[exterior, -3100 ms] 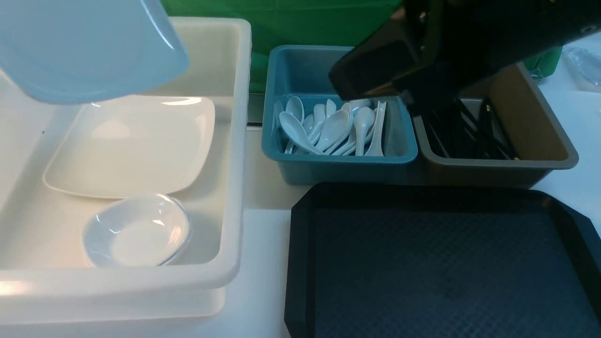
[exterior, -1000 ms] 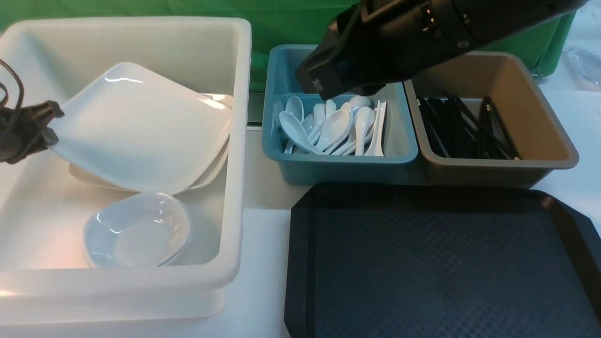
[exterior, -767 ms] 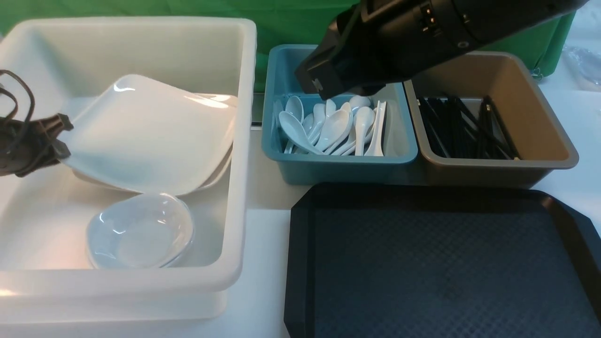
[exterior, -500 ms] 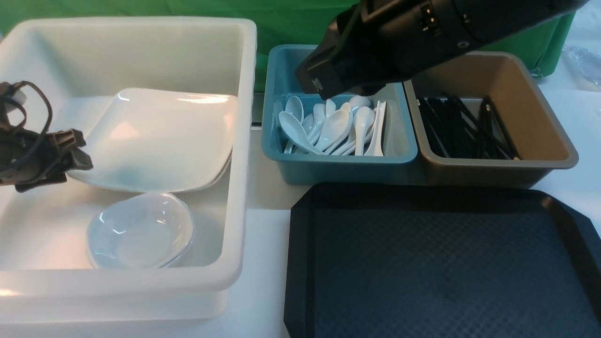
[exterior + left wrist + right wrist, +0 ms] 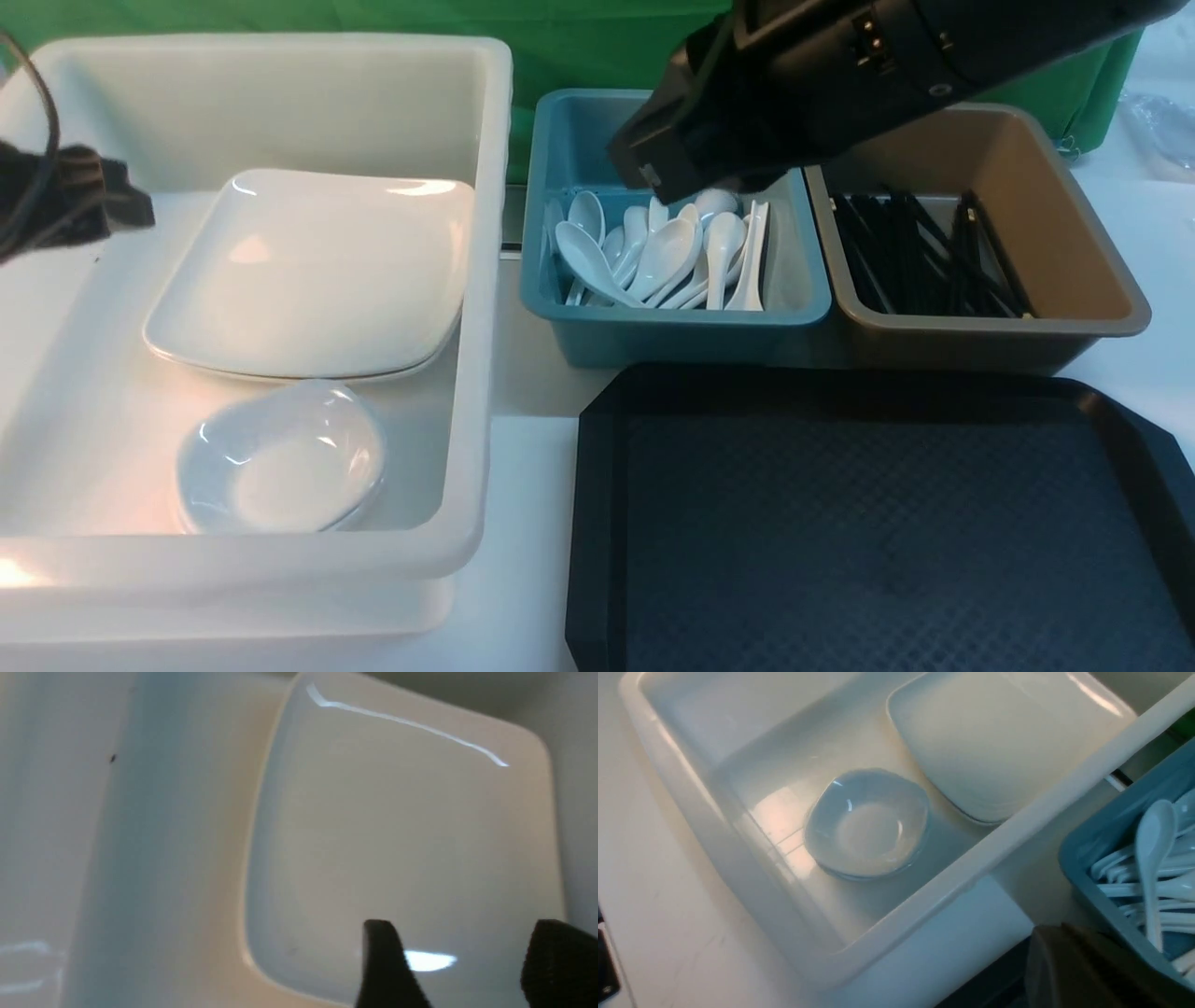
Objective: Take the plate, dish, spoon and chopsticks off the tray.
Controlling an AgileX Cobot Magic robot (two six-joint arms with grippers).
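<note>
- Black left gripper (image 5: 460,961): jaws apart, holding nothing, hovering by the left edge of the plate (image 5: 313,271).
- Plate lies flat on another plate in the white tub (image 5: 490,280), just beyond the small white dish (image 5: 280,459).
- Right gripper (image 5: 1083,966): closed, empty, above the blue tub (image 5: 672,322) of spoons (image 5: 667,250).
- Chopsticks (image 5: 924,257) in the brown tub (image 5: 1074,308).
- Tray (image 5: 878,523) is bare.
</note>
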